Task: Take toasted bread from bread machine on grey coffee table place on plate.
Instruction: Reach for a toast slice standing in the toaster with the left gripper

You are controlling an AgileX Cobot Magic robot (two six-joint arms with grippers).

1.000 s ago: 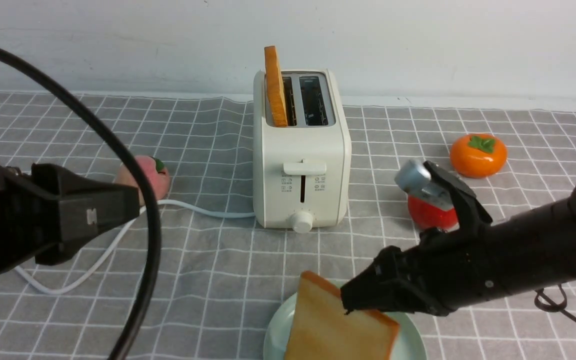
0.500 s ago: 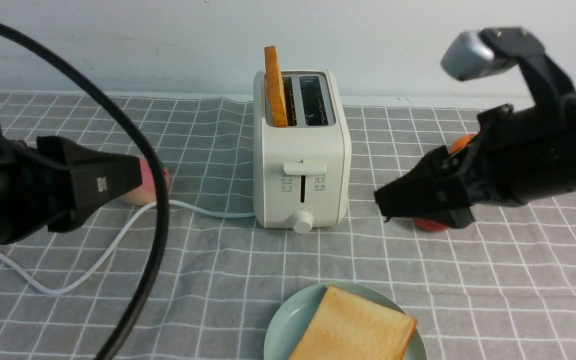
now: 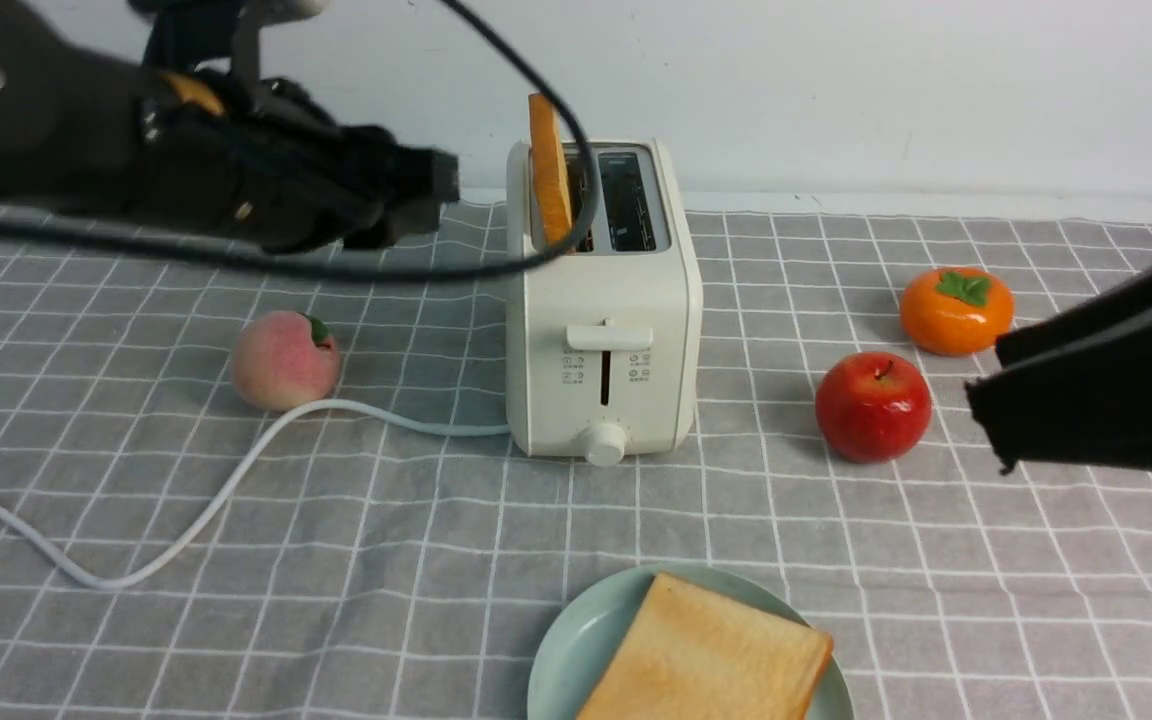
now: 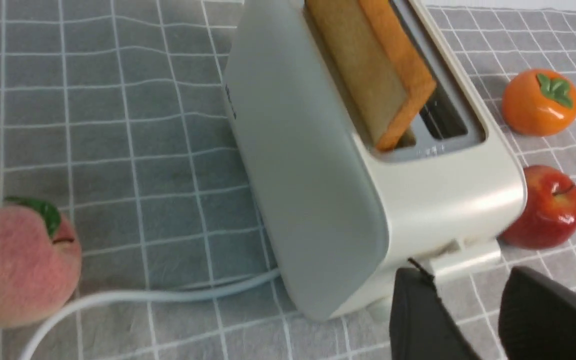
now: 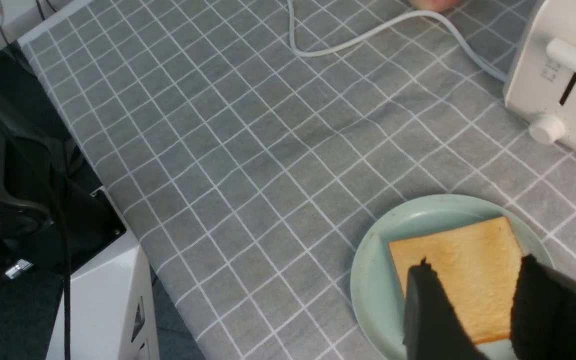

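While the front view gives you the grey-checked worktop [image 3: 356, 620] in wide coverage, only the right wrist view gives you its left edge. The front view alone presents both slots of the bread machine [image 3: 601, 350] along with the plate [image 3: 576, 650]. Refer to the right wrist view for the far-reaching rim of the plate, which the front view crops. Both claws stand spread: the left claw [image 4: 468, 277] in the left wrist view, the right claw [image 5: 477, 265] in the right. Locate one toast slice [image 3: 711, 650] lying on the plate; the other slice [image 3: 551, 180] stands in the bread machine's left slot, nearly edge-on in the front view, its broad face exposed to you in the left wrist view.

Count, by descending size: one worktop, one bread machine, one plate, two slices, three fruits (peach [image 3: 281, 365], apple [image 3: 874, 408], persimmon [image 3: 956, 310]), one knob [image 3: 604, 443].
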